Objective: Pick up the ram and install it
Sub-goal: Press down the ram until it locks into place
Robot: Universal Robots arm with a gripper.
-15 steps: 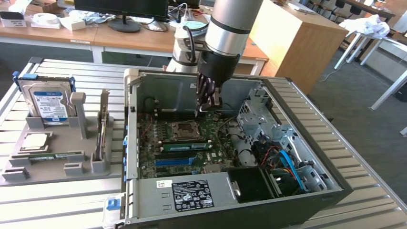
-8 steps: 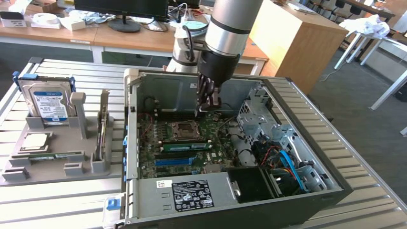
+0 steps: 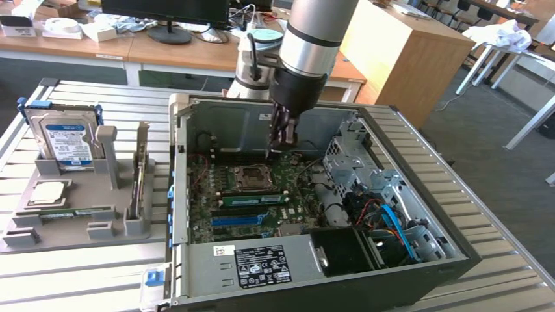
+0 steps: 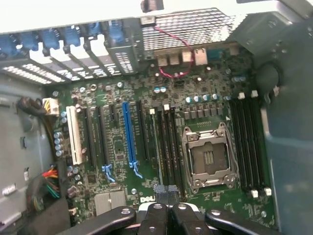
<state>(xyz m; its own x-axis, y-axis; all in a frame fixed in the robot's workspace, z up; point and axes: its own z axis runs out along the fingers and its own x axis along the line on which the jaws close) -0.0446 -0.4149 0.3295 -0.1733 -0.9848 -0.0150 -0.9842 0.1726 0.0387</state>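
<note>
I read the step in hand as seating the ram [image 3: 251,199] in its slot, so what counts is coming straight down over the stick's top edge, pressing evenly along its length rather than at one end, and keeping my fingers off the CPU socket [image 3: 251,174] just beside it; a tilted push could, I judge, leave one end of the stick riding high; the gripper [image 3: 279,144] hangs inside the open computer case [image 3: 182,130], above the motherboard [image 3: 299,179], with its jaws pressed fully together and nothing between them that I can make out; it holds nothing and touches nothing in the exterior view; the ram lies below the hand, standing on edge in the slot of its bank farthest from the socket; from the wrist I see it edge-on as a thin pale line [image 4: 156,147] running away from my closed gripper [image 4: 167,196], with the socket [image 4: 209,156] on one side of the hand's line and the long blue slot [image 4: 128,132] further off on the other; whether the stick is pushed fully home and its end clips have caught I cannot tell from either view
</note>
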